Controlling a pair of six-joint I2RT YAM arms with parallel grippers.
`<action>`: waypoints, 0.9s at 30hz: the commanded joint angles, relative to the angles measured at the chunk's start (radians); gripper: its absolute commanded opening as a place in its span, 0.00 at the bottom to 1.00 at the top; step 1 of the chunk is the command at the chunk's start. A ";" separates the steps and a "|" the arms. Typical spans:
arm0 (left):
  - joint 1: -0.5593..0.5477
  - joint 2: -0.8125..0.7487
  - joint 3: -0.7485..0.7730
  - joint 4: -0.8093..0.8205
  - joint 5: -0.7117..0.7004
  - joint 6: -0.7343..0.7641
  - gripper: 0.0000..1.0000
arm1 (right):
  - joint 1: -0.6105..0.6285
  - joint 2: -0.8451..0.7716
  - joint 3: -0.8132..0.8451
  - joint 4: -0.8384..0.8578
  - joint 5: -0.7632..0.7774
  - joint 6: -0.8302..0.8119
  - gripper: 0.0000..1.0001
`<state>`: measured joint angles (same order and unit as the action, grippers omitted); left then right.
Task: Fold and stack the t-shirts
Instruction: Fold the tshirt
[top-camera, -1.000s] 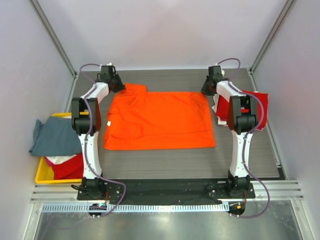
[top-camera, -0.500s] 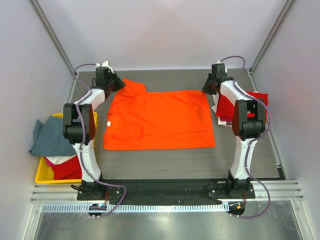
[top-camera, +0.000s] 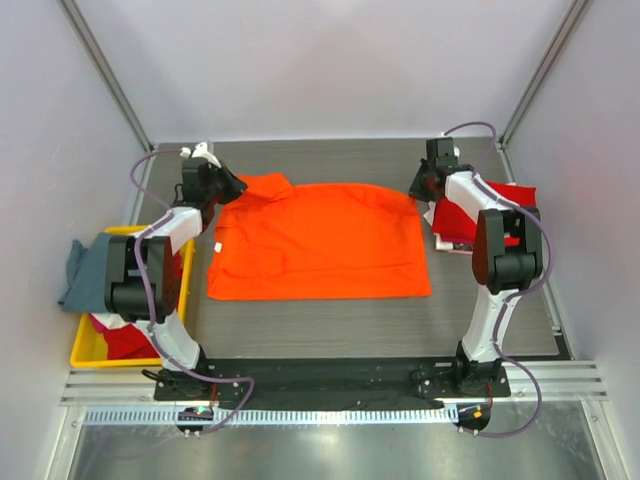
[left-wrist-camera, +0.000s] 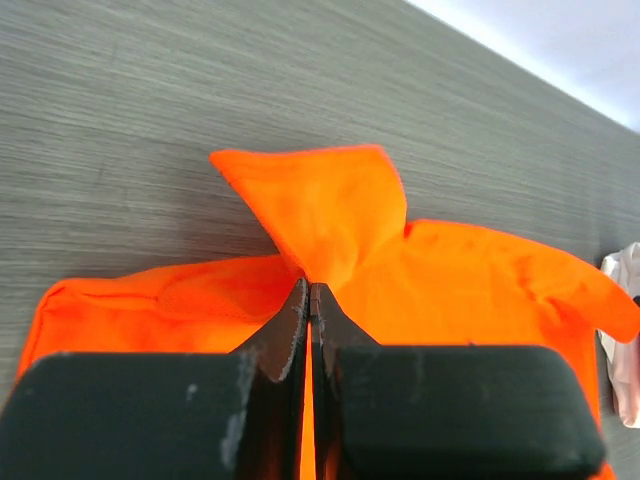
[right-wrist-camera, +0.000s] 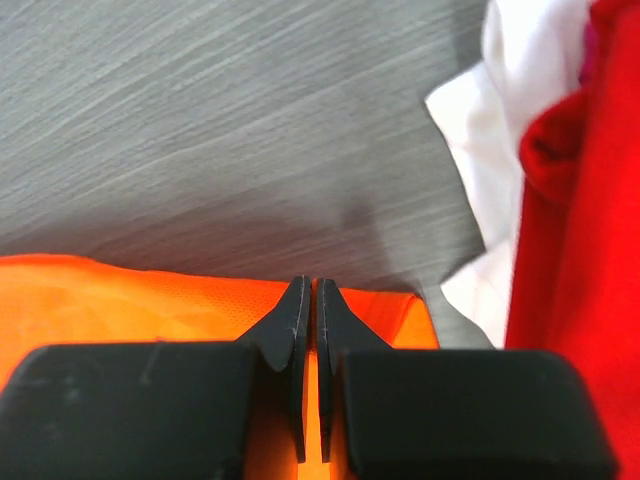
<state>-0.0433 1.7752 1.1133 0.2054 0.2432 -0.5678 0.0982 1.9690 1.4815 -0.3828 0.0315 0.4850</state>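
A bright orange t-shirt (top-camera: 320, 240) lies spread on the grey table. My left gripper (top-camera: 229, 186) is shut on its far left part by the sleeve, with orange cloth (left-wrist-camera: 340, 225) pinched between the fingers. My right gripper (top-camera: 417, 190) is shut on its far right corner (right-wrist-camera: 400, 315). A deep red t-shirt (top-camera: 500, 205) lies on white/pink ones (top-camera: 441, 215) at the right, also in the right wrist view (right-wrist-camera: 580, 200). A grey-blue t-shirt (top-camera: 100, 268) drapes over the bin at the left.
A yellow plastic bin (top-camera: 90, 350) stands on the table at its left edge, holding red and white cloth under the grey-blue shirt. Grey walls and metal frame posts enclose the table. The arm bases stand at the near edge.
Both grippers have moved outward and slightly nearer, still holding the orange shirt's far edge. The left sleeve and far edge have shifted with them. The piles have not moved.
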 joint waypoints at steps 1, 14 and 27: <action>0.006 -0.092 -0.052 0.097 -0.057 0.019 0.00 | 0.005 -0.093 -0.030 0.016 0.042 0.006 0.01; 0.008 -0.252 -0.265 0.206 -0.189 0.031 0.00 | 0.000 -0.197 -0.132 0.019 0.094 0.001 0.01; -0.006 -0.407 -0.474 0.256 -0.228 0.000 0.00 | -0.012 -0.194 -0.171 0.033 0.128 0.023 0.01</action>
<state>-0.0441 1.4483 0.6743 0.3870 0.0505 -0.5682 0.0948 1.8141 1.3083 -0.3824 0.1226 0.4973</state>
